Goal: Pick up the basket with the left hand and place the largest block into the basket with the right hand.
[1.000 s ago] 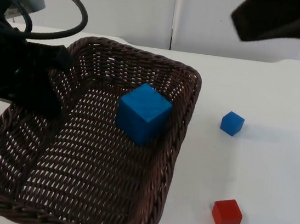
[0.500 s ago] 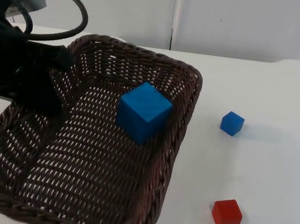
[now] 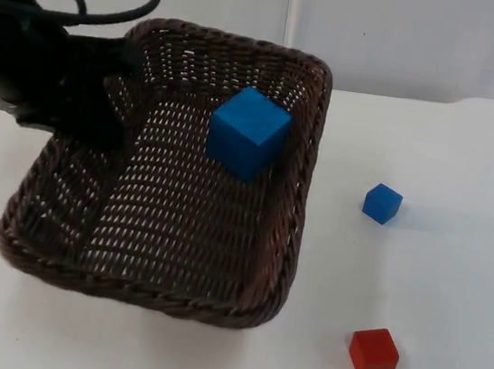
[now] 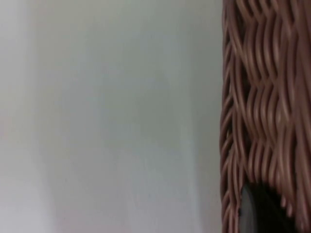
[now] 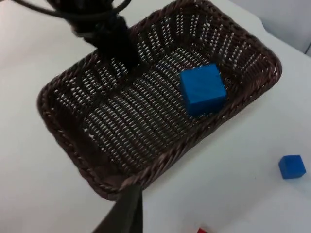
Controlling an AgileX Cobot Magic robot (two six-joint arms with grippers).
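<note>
Top view: left gripper (image 3: 110, 116) fingers clenched on basket (image 3: 153, 272) rim, largest block (image 3: 248, 133) inside; right gripper's state indiscernible.

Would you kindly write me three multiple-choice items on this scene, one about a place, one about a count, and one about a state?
1. Where is the large blue cube?
A. On the white table beside the red cube
B. Inside the brown wicker basket
C. Between the right gripper's fingers

2. How many blocks lie on the white table outside the basket?
A. Two
B. Three
C. None

3. What is the left gripper doing?
A. Hanging open, away from the basket
B. Holding the small red cube
C. Gripping the basket's wall

Answers: 1 B, the cube sits on the woven floor. 2 A, the small blue cube and small red cube. 3 C, its finger clamps the wicker wall.
</note>
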